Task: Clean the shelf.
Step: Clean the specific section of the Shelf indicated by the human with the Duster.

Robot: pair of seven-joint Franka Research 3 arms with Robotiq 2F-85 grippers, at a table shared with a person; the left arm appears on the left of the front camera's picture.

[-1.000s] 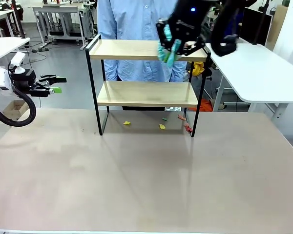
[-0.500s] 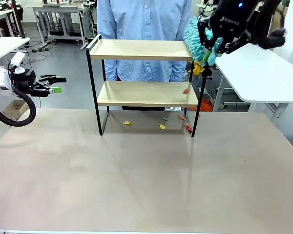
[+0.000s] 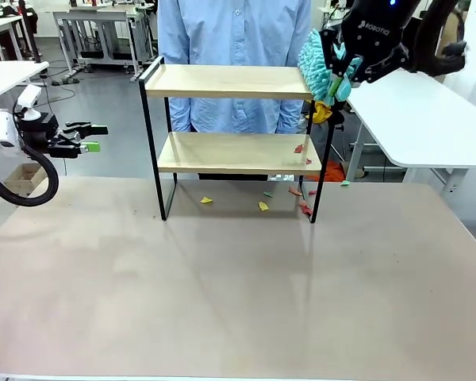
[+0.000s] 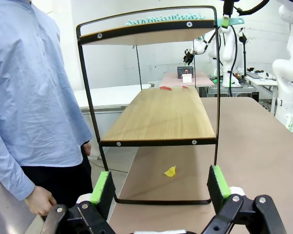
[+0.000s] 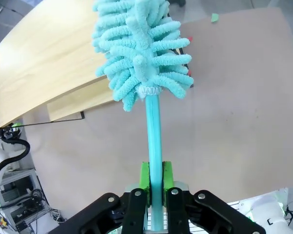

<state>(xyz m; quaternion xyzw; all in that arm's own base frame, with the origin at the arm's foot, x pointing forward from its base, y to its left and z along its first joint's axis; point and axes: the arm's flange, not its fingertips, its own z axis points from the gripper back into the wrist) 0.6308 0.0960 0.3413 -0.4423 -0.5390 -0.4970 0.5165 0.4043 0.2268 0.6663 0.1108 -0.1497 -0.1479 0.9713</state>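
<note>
A: Item 1, the shelf: small 2-tier rack, light wooden boards, thin black metal frame. Location?

B: Far half of the beige table, upright, directly before a person in a light blue shirt. Top board looks bare in the front view.

A: Item 2, right gripper?

B: Clenched on the thin turquoise handle of a fluffy turquoise microfibre duster. 1 second ago the head lay over the top board's right part. Now it hangs just off the right end, beside the rail.

A: Consequence?

B: The sweep of the top tier looks finished. Small red paper scraps now lie at the lower board's right end, and a green scrap has landed on the table beside the frame (none of these was there 1 second ago). Yellow scraps beneath: unchanged.

A: Outstanding?

B: In my judgement, the lower tier. Some of the debris has only moved down 1 level.

A: Item 3, left gripper?

B: Released, jaws wide, holding nothing, well left of the shelf, unmoved.
</note>
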